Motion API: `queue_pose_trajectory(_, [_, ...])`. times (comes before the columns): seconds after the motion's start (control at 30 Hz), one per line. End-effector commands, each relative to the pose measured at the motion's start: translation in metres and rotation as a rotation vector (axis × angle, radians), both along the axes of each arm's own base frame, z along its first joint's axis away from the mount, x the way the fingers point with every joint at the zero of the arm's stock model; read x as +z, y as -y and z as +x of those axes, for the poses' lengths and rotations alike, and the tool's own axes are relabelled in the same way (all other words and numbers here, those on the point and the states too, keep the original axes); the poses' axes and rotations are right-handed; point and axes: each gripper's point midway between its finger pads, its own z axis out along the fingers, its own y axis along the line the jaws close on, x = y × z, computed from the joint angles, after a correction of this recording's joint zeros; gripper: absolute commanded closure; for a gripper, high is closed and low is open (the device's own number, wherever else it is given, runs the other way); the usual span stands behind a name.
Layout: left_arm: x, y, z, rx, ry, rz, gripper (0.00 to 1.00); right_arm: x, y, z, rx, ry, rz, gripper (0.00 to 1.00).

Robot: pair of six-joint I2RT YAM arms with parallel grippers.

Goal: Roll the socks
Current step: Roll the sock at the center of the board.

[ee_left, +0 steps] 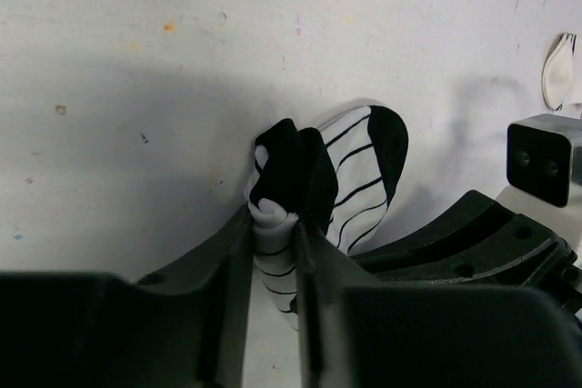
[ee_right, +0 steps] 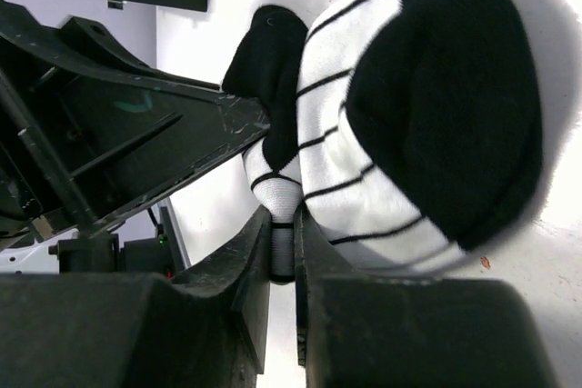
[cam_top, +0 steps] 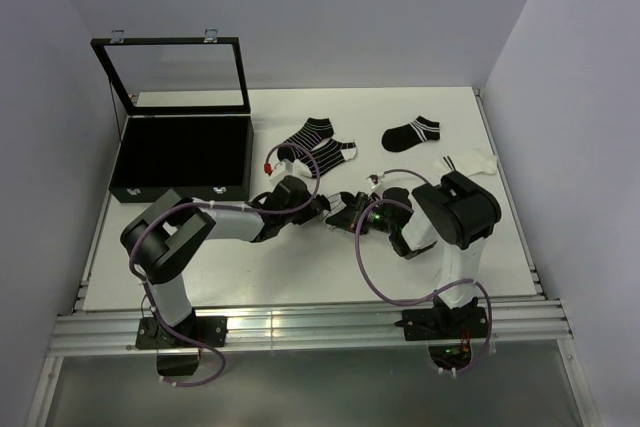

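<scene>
Closest in, my left gripper (ee_left: 273, 224) is pinched on the bunched end of the white striped sock (ee_left: 359, 174), its two dark fingers squeezing a fold of white cloth with thin black lines. Above that pinch the sock bulges into a lump, black cloth tucked against the white, and its black toe lies flat on the table (ee_left: 182, 88).

My right gripper (ee_right: 282, 238) nips the same sock from the other side. Its fingers are pressed nearly together on a narrow strip of striped cloth, and the rounded black toe (ee_right: 446, 106) fills the view just past them. I judge that I hold it from both sides so the half-made roll cannot spring loose while one end is tucked over the other.

From above, both grippers meet at the middle of the table, the left (cam_top: 318, 209) and the right (cam_top: 372, 217) almost touching, with the sock (cam_top: 345, 209) between them.

Four more loose socks wait farther back: two dark striped ones (cam_top: 315, 142), a black one (cam_top: 412, 133) and a white one (cam_top: 470, 162). They lie flat and well apart from my work, so most of the job seems left to do. The black box (cam_top: 180, 187) stands open at the left, probably for the finished rolls.
</scene>
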Motion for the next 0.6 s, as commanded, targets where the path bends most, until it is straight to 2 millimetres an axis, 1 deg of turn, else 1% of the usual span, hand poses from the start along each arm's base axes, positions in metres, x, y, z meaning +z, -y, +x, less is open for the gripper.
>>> queue_pose_trajectory(0.0, [-0.03, -0.008, -0.016, -0.046, -0.069, 0.116, 0.78, -0.033, 0.015, -0.018, -0.007, -0.11, -0.101, 0.83])
queue_pose_trajectory(0.03, [-0.032, -0.007, -0.016, -0.049, -0.072, 0.127, 0.81, -0.035, 0.016, -0.02, -0.008, -0.117, -0.112, 0.81])
queue_pose_trajectory(0.07, [-0.032, -0.007, -0.017, -0.051, -0.075, 0.14, 0.89, -0.034, 0.017, -0.019, -0.004, -0.105, -0.122, 0.79])
queue_pose_trajectory(0.1, [-0.032, -0.009, -0.016, -0.046, -0.075, 0.151, 0.93, -0.032, 0.017, -0.017, -0.005, -0.095, -0.129, 0.76])
queue_pose_trajectory(0.17, [-0.034, -0.01, -0.017, -0.048, -0.084, 0.179, 1.0, -0.025, 0.018, -0.015, 0.002, -0.068, -0.148, 0.73])
queue_pose_trajectory(0.23, [-0.034, -0.011, -0.015, -0.045, -0.079, 0.204, 1.0, -0.025, 0.022, -0.016, -0.003, -0.072, -0.181, 0.68])
queue_pose_trajectory(0.27, [-0.034, -0.011, -0.015, -0.046, -0.081, 0.214, 1.0, -0.013, 0.023, -0.011, 0.0, -0.015, -0.188, 0.67])
queue_pose_trajectory(0.3, [-0.037, -0.014, -0.017, -0.047, -0.094, 0.236, 1.0, -0.009, 0.024, -0.011, -0.002, 0.0, -0.204, 0.64])
queue_pose_trajectory(0.33, [-0.034, -0.014, -0.014, -0.048, -0.087, 0.248, 1.0, -0.013, 0.031, -0.011, -0.01, 0.004, -0.263, 0.62])
queue_pose_trajectory(0.37, [-0.035, -0.015, -0.014, -0.045, -0.091, 0.26, 1.0, 0.003, 0.032, -0.004, -0.02, 0.061, -0.272, 0.62])
queue_pose_trajectory(0.4, [-0.037, -0.018, -0.016, -0.048, -0.103, 0.282, 1.0, 0.01, 0.035, -0.001, -0.031, 0.094, -0.295, 0.6])
queue_pose_trajectory(0.43, [-0.037, -0.018, -0.015, -0.049, -0.098, 0.293, 1.0, 0.008, 0.043, 0.0, -0.055, 0.09, -0.352, 0.59])
queue_pose_trajectory(0.47, [-0.036, -0.019, -0.016, -0.053, -0.104, 0.308, 1.0, 0.013, 0.045, 0.003, -0.052, 0.137, -0.391, 0.59])
queue_pose_trajectory(0.5, [-0.035, -0.019, -0.015, -0.049, -0.105, 0.314, 1.0, 0.031, 0.046, 0.008, -0.072, 0.198, -0.399, 0.58])
queue_pose_trajectory(0.53, [-0.034, -0.02, -0.016, -0.057, -0.109, 0.327, 1.0, 0.031, 0.05, 0.006, -0.076, 0.204, -0.433, 0.57])
queue_pose_trajectory(0.57, [-0.034, -0.02, -0.016, -0.057, -0.11, 0.333, 1.0, 0.038, 0.056, 0.013, -0.104, 0.257, -0.478, 0.57])
